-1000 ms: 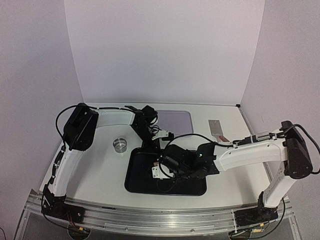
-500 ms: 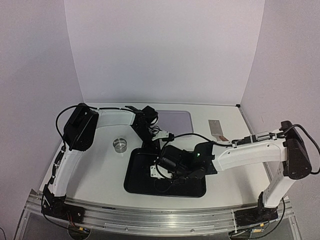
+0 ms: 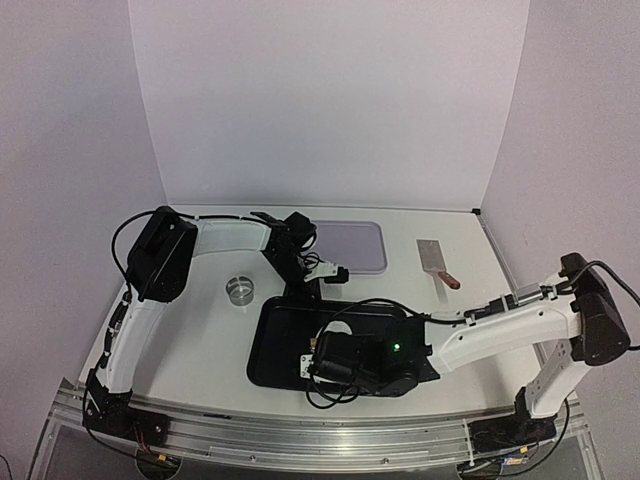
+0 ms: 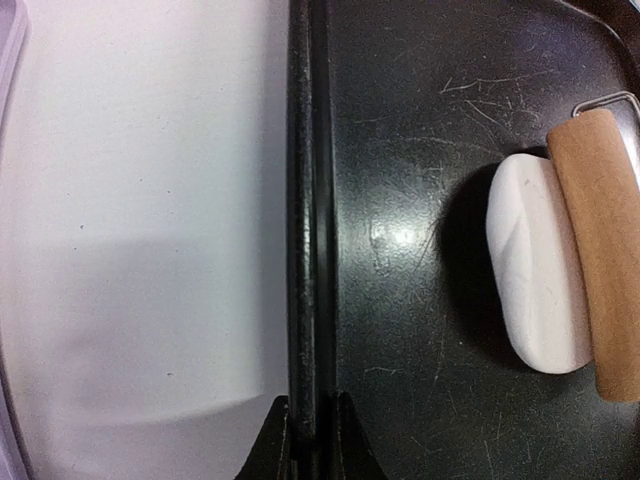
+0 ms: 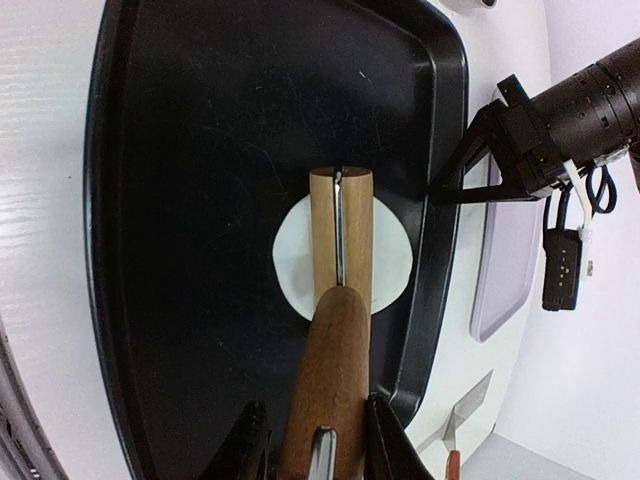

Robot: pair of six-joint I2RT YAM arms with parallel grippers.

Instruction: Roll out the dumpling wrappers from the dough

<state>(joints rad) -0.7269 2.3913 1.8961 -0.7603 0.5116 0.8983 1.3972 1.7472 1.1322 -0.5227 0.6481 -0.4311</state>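
Over the table (image 3: 200, 340), seen from above, the left arm reaches in and plants the left gripper (image 3: 303, 291) on the far edge of the black tray (image 3: 268, 345). The right arm sweeps across low, and the right gripper (image 3: 322, 362) hangs over the tray's middle; what it carries is hard to make out from up here. A ring cutter (image 3: 240, 289) stands just left of the tray. A lilac mat (image 3: 352, 245) lies behind it, and a scraper (image 3: 437, 261) sits off to the right.

Down to the left wrist camera: the two fingers are pinched tight onto the tray's raised rim, one on either side, with the white table on the outer side. Inside the tray lies the dough (image 4: 535, 270), a pale, smooth oval flat on the black floor. The wooden barrel of the rolling pin (image 4: 600, 250) presses along its far side.

Now the right wrist camera: the jaws are closed around the pin's brown handle, a finger on each flank. The barrel lies straight across the dough, which shows as a white round bulging out on both sides of it. It sits in the middle of the tray, nearer the rim the left gripper is clamping.
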